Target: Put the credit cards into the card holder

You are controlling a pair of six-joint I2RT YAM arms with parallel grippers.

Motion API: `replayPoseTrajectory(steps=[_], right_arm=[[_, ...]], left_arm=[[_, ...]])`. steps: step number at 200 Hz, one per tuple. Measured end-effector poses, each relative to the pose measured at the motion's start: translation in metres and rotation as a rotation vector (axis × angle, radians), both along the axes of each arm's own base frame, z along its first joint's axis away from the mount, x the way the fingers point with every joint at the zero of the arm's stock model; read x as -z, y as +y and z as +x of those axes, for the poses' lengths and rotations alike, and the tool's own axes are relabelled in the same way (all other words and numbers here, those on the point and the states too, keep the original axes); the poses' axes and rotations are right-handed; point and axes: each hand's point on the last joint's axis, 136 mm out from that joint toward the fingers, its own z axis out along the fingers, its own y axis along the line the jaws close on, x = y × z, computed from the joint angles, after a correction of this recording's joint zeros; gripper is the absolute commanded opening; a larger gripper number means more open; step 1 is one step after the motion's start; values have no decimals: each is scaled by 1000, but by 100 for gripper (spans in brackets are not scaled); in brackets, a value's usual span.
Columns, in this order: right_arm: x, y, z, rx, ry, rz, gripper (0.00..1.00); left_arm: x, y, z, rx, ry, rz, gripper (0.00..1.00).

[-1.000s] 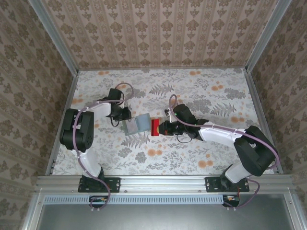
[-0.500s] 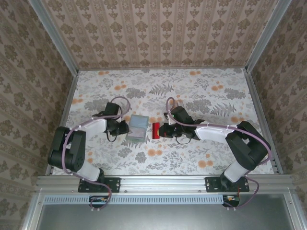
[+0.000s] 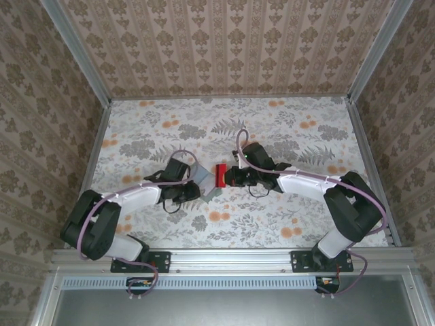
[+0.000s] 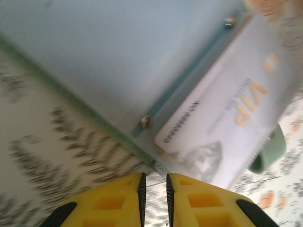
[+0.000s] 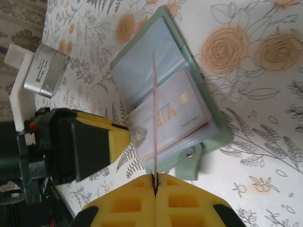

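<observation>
While pinching the red card (image 5: 154, 118) between right jaws pressed fully together, presents it edge-on to the wrist camera, pointed across the open card holder (image 5: 218, 127) and its pale VIP card (image 5: 177, 111) tucked in a clear pocket. Has left jaws at one corner of the holder, drawn almost together, yellow fingers (image 4: 109, 203) a slim gap apart. Has the holder spread on the floral desk (image 3: 285, 129) mid-width between both arms, red card just right of it from overhead.
</observation>
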Motion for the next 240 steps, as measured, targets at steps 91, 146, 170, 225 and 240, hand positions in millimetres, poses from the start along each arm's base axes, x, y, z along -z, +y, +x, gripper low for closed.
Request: replayPoseTrajectory(steps=[91,146,170,225,240], right_arm=[[-9,-6,7,37,13,33,1],[21,22,11,71,104,101,1],[29,35,13,93,135,143,1],[38,54,17,122,167,196,1],[42,54,18,139,181,196,1]], left_arm=[[-70,-12,35,-14,-193,-17,33],[-66,49,76,-112,-213,93,33],[-40,58,82,-94,-148,140,31],[-2,53,87,-43,-73,127,29],[1,48,88,-33,-72,108,29]])
